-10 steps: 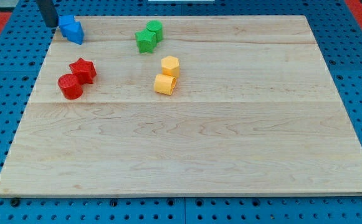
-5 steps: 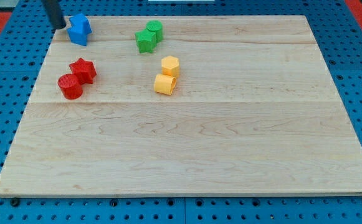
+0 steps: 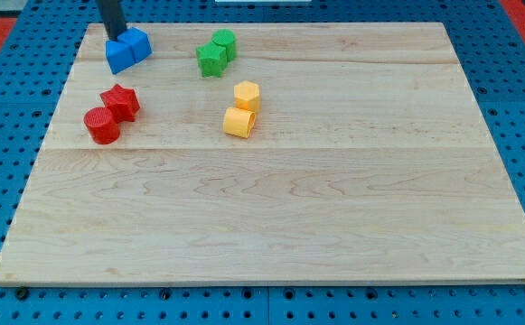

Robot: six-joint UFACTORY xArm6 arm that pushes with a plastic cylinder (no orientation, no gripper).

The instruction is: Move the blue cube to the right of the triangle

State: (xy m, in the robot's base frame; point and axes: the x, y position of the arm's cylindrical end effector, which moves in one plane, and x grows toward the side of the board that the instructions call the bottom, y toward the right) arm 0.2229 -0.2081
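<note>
Single view only, so nothing shared with another. Looks down at a slant from beyond the near edge of the pale wooden board [image 3: 334, 226], facing toward twelve o'clock, the far edge narrower than the near one. Close enough to fill the frame with the board, a rim of blue pegboard table [image 3: 515, 108] around it. Mounting height probably moderate, hard to judge.

The only visible part of the robot is a straight dark rod. It looks plain black, smooth and round, down to my tip [image 3: 117, 38].
</note>
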